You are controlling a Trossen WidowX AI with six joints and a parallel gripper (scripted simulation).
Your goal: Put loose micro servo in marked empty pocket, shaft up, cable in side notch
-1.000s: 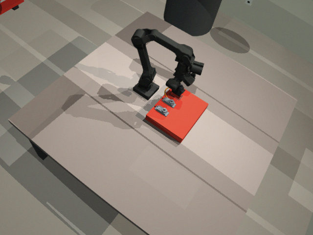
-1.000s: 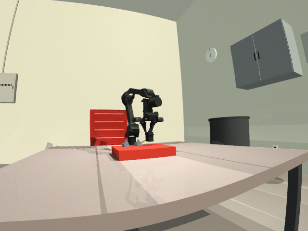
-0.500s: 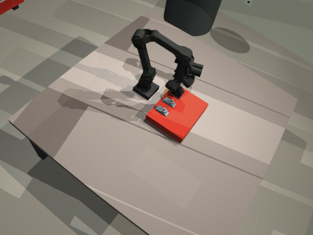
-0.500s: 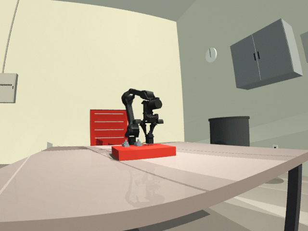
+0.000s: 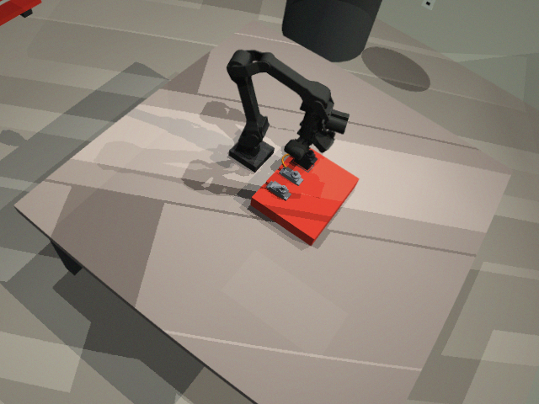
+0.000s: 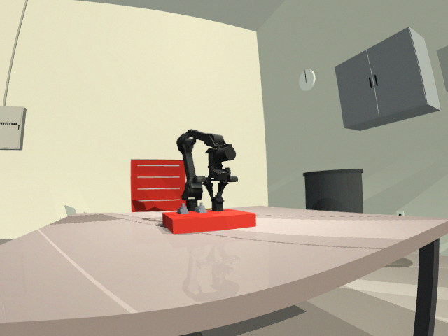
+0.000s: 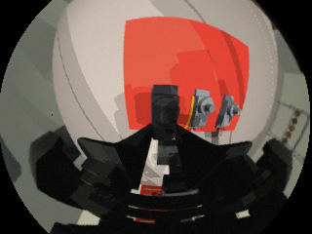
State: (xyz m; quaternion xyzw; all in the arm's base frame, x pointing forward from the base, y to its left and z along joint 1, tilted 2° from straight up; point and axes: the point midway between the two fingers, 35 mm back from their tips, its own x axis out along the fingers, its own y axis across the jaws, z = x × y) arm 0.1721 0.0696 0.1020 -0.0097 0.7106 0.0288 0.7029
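My gripper [image 5: 309,153] [image 6: 218,197] [image 7: 163,127] is shut on the black micro servo [image 5: 303,163] [image 6: 218,206] [image 7: 165,101]. The servo is upright, its round shaft side up, very low over or touching the red deck [image 5: 337,180] [image 6: 213,225] [image 7: 151,54], near the edge on the arm's side. Its orange cable [image 5: 284,161] [image 7: 192,108] curves down beside it, between it and the nearer grey servo. The marked pocket is hidden under the servo and fingers. I cannot tell whether the ears lie flat or whether the cable is in the notch.
Two grey servos sit in the deck in a row beside the held one: the nearer [image 5: 290,175] [image 6: 200,208] [image 7: 202,109] and the farther [image 5: 277,190] [image 6: 183,208] [image 7: 226,113]. The arm's base [image 5: 251,155] stands on the table just behind the deck.
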